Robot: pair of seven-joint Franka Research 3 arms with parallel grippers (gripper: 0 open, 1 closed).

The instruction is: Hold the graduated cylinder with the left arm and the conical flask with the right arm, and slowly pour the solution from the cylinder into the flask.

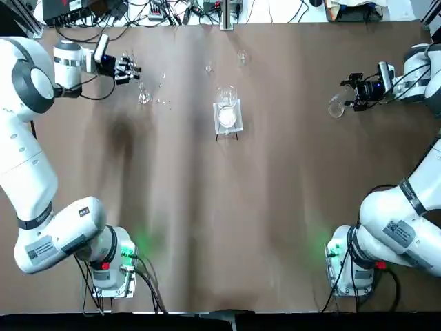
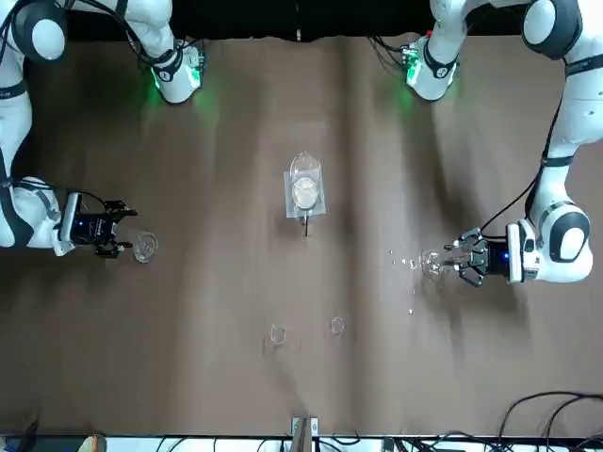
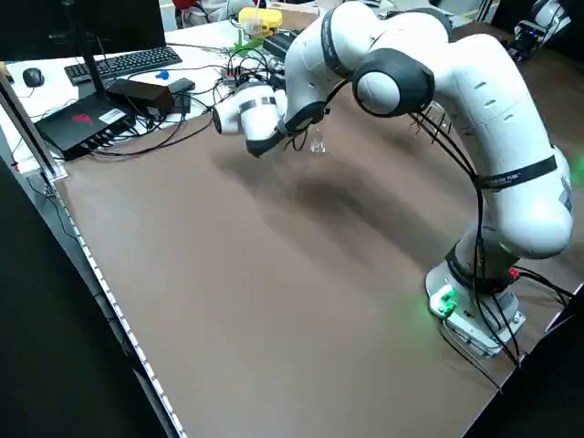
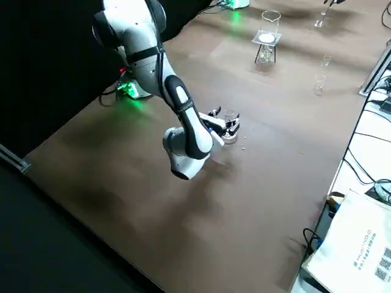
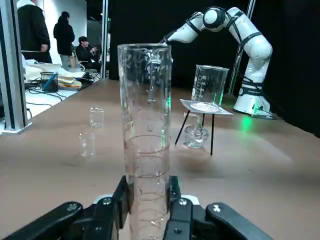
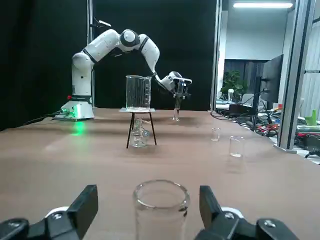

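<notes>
So over on the left, the left arm's end effector [image 1: 124, 69] is closed around the graduated cylinder [image 5: 147, 135], which stands pretty much upright near the far edge of the brown surface [image 1: 186, 221]. A few tiny clear bits [image 1: 163, 101] are scattered just beside it.

Moving right, around the middle there's a clear beaker [image 6: 138, 93] sitting on a square black-legged stand [image 6: 131, 111], with a small round glass piece [image 6: 139, 134] under it. Two little glass cups [image 1: 242, 58] [image 1: 208, 68] are farther back, between the arms.

Way over on the right, the right arm's end effector [image 6: 149, 210] is open, its fingers [image 6: 86, 210] on either side of the conical flask [image 6: 161, 200] and apart from the rim. The flask looks upright, and it's well apart from the cylinder.
</notes>
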